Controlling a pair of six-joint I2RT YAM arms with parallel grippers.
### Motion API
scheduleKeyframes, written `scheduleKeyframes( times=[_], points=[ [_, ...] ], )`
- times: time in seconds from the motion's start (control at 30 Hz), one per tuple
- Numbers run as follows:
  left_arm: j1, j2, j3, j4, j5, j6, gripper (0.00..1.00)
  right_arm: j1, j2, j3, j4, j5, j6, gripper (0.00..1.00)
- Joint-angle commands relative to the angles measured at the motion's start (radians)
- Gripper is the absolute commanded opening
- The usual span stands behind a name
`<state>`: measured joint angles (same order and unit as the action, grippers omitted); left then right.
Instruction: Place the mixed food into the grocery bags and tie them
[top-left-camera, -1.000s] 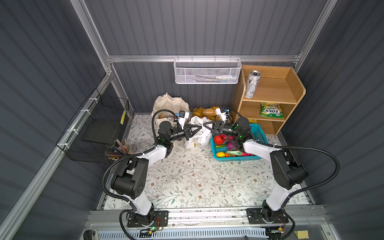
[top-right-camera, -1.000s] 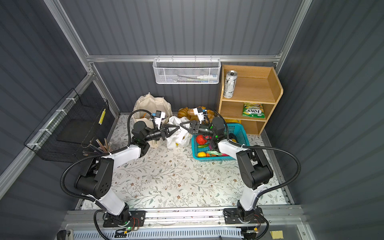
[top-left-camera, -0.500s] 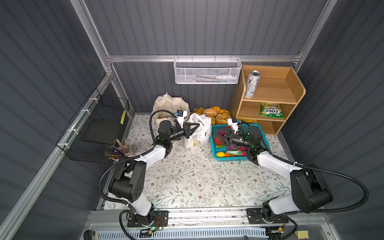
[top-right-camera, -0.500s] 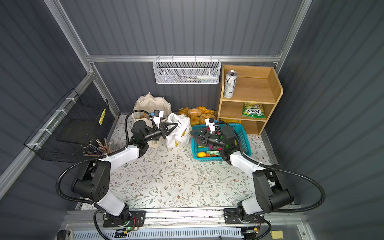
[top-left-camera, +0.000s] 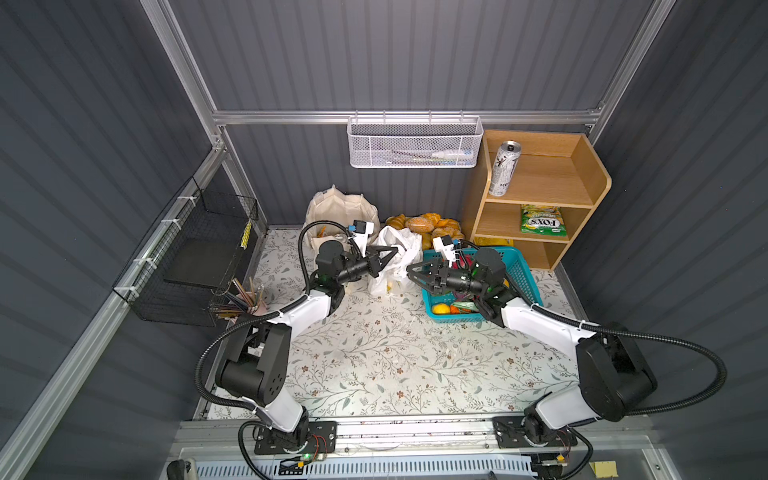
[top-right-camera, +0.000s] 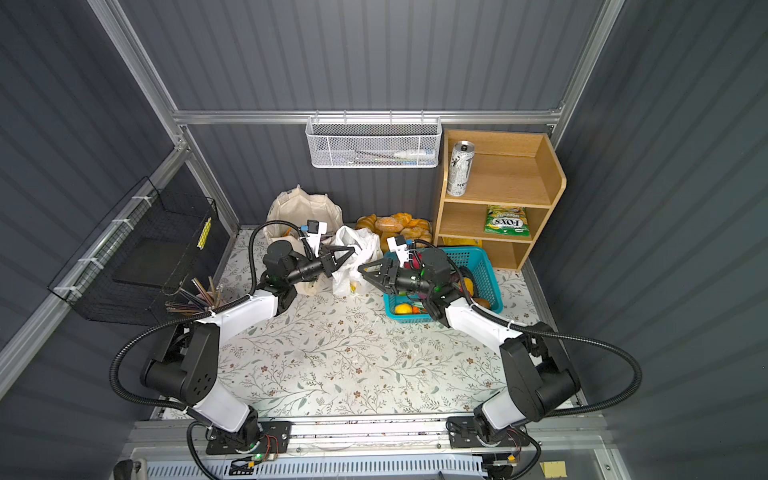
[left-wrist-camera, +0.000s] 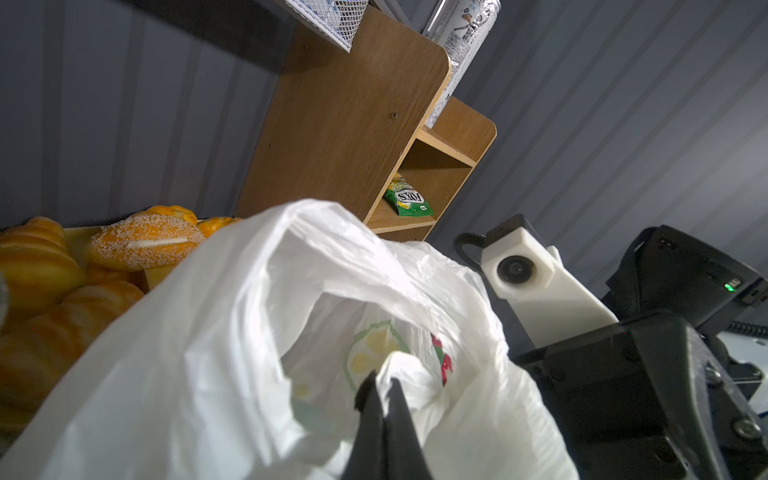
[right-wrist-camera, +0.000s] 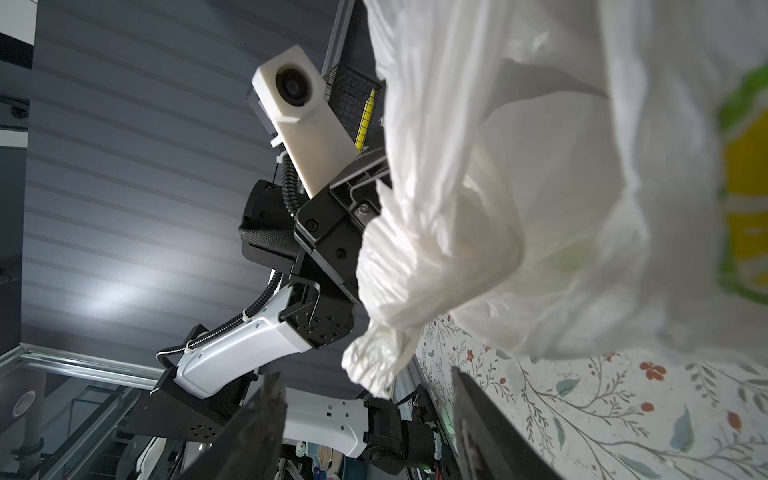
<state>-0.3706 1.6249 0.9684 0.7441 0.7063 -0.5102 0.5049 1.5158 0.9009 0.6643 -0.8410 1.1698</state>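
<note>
The white plastic grocery bag (top-left-camera: 400, 242) (top-right-camera: 358, 240) with lemon print stands between both arms. My left gripper (top-left-camera: 392, 249) (left-wrist-camera: 380, 380) is shut on a fold of its rim. My right gripper (top-left-camera: 409, 271) (right-wrist-camera: 365, 378) is open beside the bag, about level with my left one. In the right wrist view a twisted bag handle (right-wrist-camera: 374, 361) hangs just beyond its tips, apart from them. The cream canvas tote (top-left-camera: 332, 208) stands behind the left arm. The silver can (top-left-camera: 503, 168) is on the top shelf, a green FOX'S pouch (top-left-camera: 542, 220) on the middle one, a yellow packet (top-left-camera: 492, 242) at the bottom.
A blue basket (top-left-camera: 521, 270) holding fruit sits under the right arm. Bread rolls (top-left-camera: 424, 224) lie by the back wall. The wooden shelf (top-left-camera: 582, 183) fills the back right. A black wire rack (top-left-camera: 199, 257) and a cup of pencils (top-left-camera: 245, 295) are at the left.
The right arm has swung its elbow out to the right, and its gripper shifted a little beside the bag. The left gripper has kept its hold.
</note>
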Motion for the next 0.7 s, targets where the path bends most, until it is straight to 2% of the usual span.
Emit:
scheduleKeyframes(
  times=[0.0,0.07,0.17,0.23,0.37,0.57,0.67],
  points=[
    [-0.001,-0.031,0.007,-0.011,0.005,0.026,0.0,0.02,0.032,0.049,-0.002,-0.003,-0.01,0.62],
    [-0.002,-0.03,0.01,-0.012,0.007,0.027,0.0,0.033,0.052,0.067,-0.001,-0.003,-0.01,0.59],
    [-0.004,-0.028,0.012,-0.008,0.008,0.026,0.0,0.038,0.075,0.088,0.008,0.0,-0.01,0.49],
    [-0.004,-0.029,0.012,-0.007,0.01,0.024,0.0,0.035,0.081,0.09,0.011,0.006,-0.01,0.36],
    [-0.004,-0.031,0.015,-0.014,-0.005,0.009,0.0,0.006,0.074,0.064,0.014,0.008,-0.01,0.0],
    [0.039,-0.041,0.072,0.01,-0.012,-0.14,0.0,-0.096,0.027,-0.058,0.016,-0.006,-0.013,0.0],
    [0.082,-0.046,0.085,0.101,0.007,-0.262,0.0,-0.16,0.009,-0.124,0.003,-0.009,-0.027,0.0]
  ],
)
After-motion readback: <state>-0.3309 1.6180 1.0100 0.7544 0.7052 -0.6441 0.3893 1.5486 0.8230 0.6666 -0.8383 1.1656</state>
